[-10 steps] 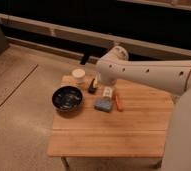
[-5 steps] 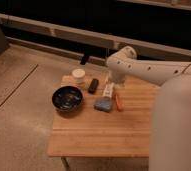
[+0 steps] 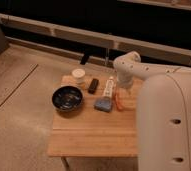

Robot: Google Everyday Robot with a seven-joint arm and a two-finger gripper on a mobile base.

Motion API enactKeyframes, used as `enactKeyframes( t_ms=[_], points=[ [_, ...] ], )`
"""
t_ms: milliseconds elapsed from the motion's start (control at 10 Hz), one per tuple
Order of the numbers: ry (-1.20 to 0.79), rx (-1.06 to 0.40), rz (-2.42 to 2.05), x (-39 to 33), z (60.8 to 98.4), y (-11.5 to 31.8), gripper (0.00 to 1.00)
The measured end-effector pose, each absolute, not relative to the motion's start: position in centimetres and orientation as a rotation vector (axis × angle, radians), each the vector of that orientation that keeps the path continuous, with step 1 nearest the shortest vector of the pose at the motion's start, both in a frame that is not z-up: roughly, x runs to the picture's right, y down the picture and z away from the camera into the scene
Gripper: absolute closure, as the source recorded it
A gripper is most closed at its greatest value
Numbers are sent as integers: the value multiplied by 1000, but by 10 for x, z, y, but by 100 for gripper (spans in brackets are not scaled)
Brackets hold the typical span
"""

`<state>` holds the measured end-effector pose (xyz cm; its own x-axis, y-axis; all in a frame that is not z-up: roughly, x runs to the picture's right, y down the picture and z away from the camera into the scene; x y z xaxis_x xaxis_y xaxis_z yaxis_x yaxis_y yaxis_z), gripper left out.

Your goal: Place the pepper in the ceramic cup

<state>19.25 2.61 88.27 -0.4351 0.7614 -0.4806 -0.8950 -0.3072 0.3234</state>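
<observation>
Pepper (image 3: 119,103), lying on the table (image 3: 94,136) just beside the blue-grey block (image 3: 102,104), looks light, slim and slightly soft, so my gripper (image 3: 121,92), hanging partly open close above it, should pinch gently across its thicker middle, not the tapering tip.

Pale honey wood in lengthwise planks for the table (image 3: 94,137). On it a black bowl (image 3: 67,88), glossy, with faint bluish glints inside. Behind the bowl, a cream-white ceramic cup (image 3: 78,75). Right of the bowl, in turn: small black block (image 3: 93,85), white packet (image 3: 109,87), blue-grey block (image 3: 102,104), orange-red pepper (image 3: 119,103). Farther right of the bowl, just above the pepper, an off-white gripper (image 3: 120,90) on a white arm (image 3: 161,115). Left of the bowl, speckled beige-grey floor (image 3: 19,100).
</observation>
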Motion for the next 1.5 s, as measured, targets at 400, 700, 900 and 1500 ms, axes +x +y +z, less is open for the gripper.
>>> enactKeyframes(
  t_ms=[400, 700, 900, 1500],
  points=[
    [744, -257, 1983, 212, 886, 47, 35],
    [769, -279, 1991, 206, 901, 60, 35],
    [779, -291, 1974, 199, 909, 63, 35],
    [802, -376, 1879, 170, 942, 81, 35]
  ],
)
